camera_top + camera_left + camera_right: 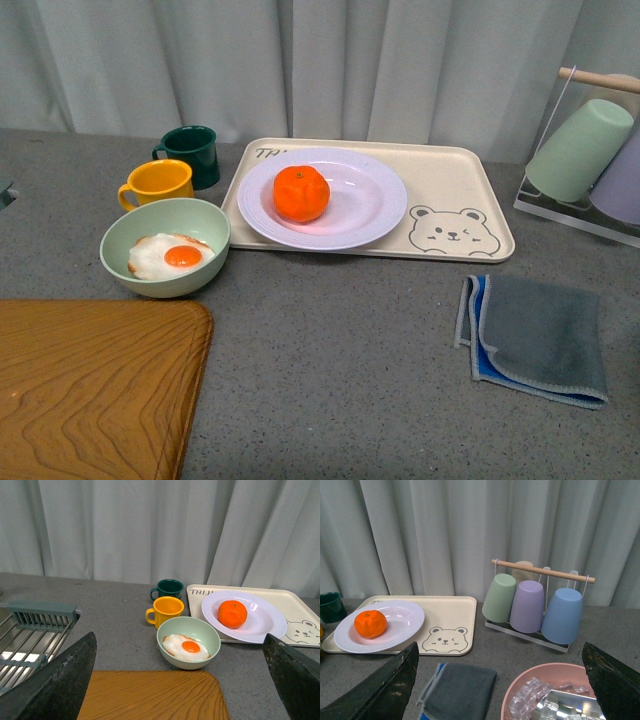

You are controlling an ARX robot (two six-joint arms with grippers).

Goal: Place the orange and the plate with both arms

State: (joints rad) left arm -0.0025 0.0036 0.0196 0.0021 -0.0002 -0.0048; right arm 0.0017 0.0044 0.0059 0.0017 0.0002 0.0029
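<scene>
Two task items sit together on the grey speckled worktop (pixel 350 350): the bright orange mandarin-like fruit (pixel 301 193) lies inside the large round white deep plate (pixel 370 205), toward the plate's left part in the front view, and the plate rests on the left half of the rectangular cream tray with a bear print (pixel 465 215). Just left of the tray stand a dark green mug (pixel 192 153) and, in front of it, a yellow-orange mug (pixel 160 183). A pale green bowl holding a fried egg (pixel 165 247) sits just in front of the yellow mug, close to the tray's near-left corner. A brown wooden board (pixel 95 390) fills the near-left corner of the front view. A folded grey cloth with a blue edge (pixel 535 337) lies on the worktop in front of the tray's right end.

To the right, a rack with a wooden rod (pixel 542 570) holds upturned cups: a pale green cup (pixel 499 597), a lilac cup (pixel 526 606) and a light blue cup (pixel 562 615). A pink bowl with clear ice-like cubes (pixel 540 692) shows in the right wrist view; its contents are partly cut off, so possibly something metallic lies there too. A metal drying rack (pixel 30 640) appears in the left wrist view.

Each end effector stands with its dark fingers spread wide, left (pixel 182 680) and right (pixel 502 680), both holding nothing and well apart from the plate.
</scene>
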